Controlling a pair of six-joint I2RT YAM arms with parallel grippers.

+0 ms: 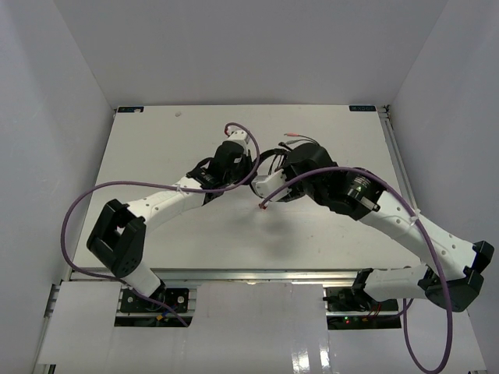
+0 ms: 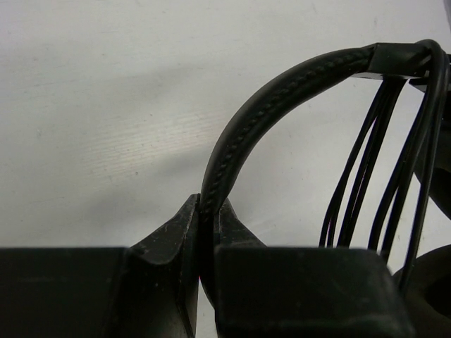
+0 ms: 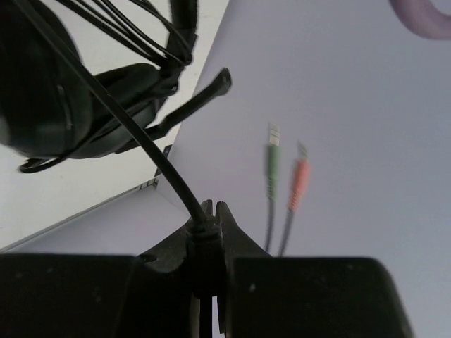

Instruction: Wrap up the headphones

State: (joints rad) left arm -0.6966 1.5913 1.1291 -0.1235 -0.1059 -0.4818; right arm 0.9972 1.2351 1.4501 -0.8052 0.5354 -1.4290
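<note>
Near the middle of the table, a little toward one o'clock in the overhead view, the headphones are sitting between the two arms. At their nine o'clock side, the left gripper is clamping its jaws on the stitched headband, which is arching away toward one o'clock in its wrist view. Several turns of cord are already hanging over the band's far end. On the right side, the right gripper is pinching the cord with jaws nearly together, the line running up toward eleven o'clock past the boom mic and an ear cup. The green and pink plugs are dangling free at about one o'clock of those jaws.

The thin cord is likely risking a slip through that narrow pinch. If tension is dropping, the loose turns may be sliding off the band; if it is rising, the headband could be twisting out of the left jaws. The swinging plugs may also be snagging on the mic.
</note>
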